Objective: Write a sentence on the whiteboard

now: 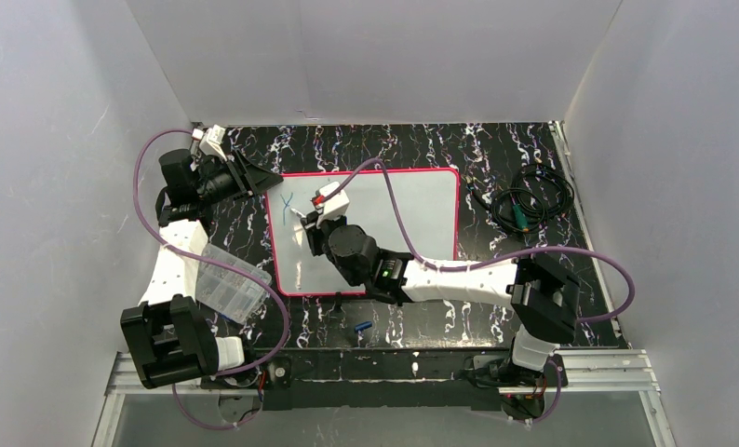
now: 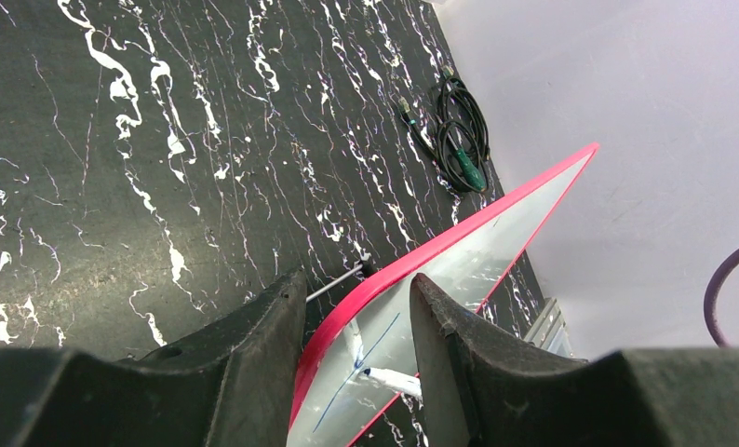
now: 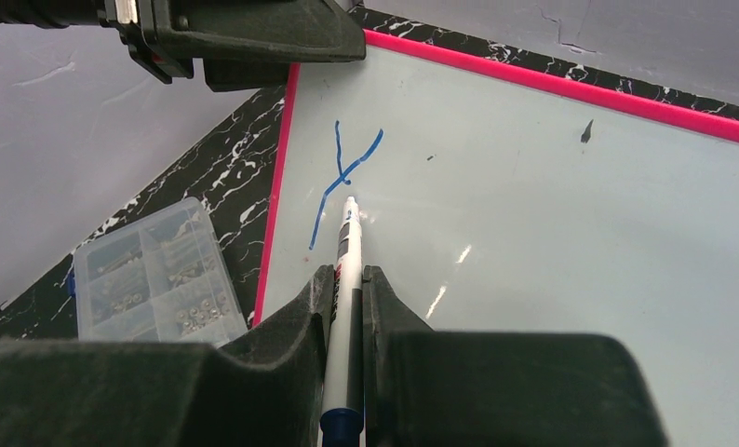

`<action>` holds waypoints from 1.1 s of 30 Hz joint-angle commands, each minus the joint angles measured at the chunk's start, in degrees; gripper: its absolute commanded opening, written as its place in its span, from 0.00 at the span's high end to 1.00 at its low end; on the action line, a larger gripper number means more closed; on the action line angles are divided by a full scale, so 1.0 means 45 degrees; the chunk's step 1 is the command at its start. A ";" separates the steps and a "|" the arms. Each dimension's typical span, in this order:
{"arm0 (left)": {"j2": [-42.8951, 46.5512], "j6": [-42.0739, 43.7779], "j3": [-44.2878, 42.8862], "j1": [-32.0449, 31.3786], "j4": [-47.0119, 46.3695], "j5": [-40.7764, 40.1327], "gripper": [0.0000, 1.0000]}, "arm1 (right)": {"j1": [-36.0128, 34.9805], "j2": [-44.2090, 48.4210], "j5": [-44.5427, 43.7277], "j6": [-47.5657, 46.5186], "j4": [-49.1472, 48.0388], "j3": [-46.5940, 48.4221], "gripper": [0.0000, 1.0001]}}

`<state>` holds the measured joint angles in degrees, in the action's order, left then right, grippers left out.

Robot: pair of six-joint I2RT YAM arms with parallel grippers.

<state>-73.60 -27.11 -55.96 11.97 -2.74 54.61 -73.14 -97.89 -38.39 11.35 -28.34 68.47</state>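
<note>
The whiteboard (image 1: 422,214), glossy white with a pink-red frame, stands at a slant in the middle of the dark marbled table. Of the sentence, a single blue Y-shaped stroke (image 3: 345,172) shows near the board's top left corner. My right gripper (image 3: 348,272) is shut on a white marker (image 3: 349,233). The marker's tip rests at the board just right of the stroke's lower leg. My left gripper (image 2: 358,277) holds that corner, the pink frame (image 2: 347,321) running between its two black fingers and lying against one of them. From above, the right gripper (image 1: 312,222) is over the board's left part and the left gripper (image 1: 275,177) at its corner.
A clear plastic compartment box (image 1: 226,284) with small parts sits left of the board beside the left arm. A coiled black cable (image 1: 524,200) lies at the back right. A small blue cap (image 1: 363,326) lies on the table in front of the board. Grey walls enclose three sides.
</note>
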 commanded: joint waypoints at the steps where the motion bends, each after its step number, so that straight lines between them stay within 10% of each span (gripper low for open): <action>1: 0.0433 0.0015 0.0018 -0.0064 0.0061 0.0462 0.57 | 0.0050 -0.0122 0.0094 -0.0195 -0.0167 0.0593 0.99; 33: 0.0473 0.0029 0.0015 -0.0075 0.0052 0.0462 0.57 | 0.0043 0.0672 -0.0668 -0.0161 0.0144 -0.0173 0.99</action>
<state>-73.60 -27.09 -55.96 11.92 -2.76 54.46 -73.36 -96.75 -37.78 12.69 -25.54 66.72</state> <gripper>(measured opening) 0.429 0.204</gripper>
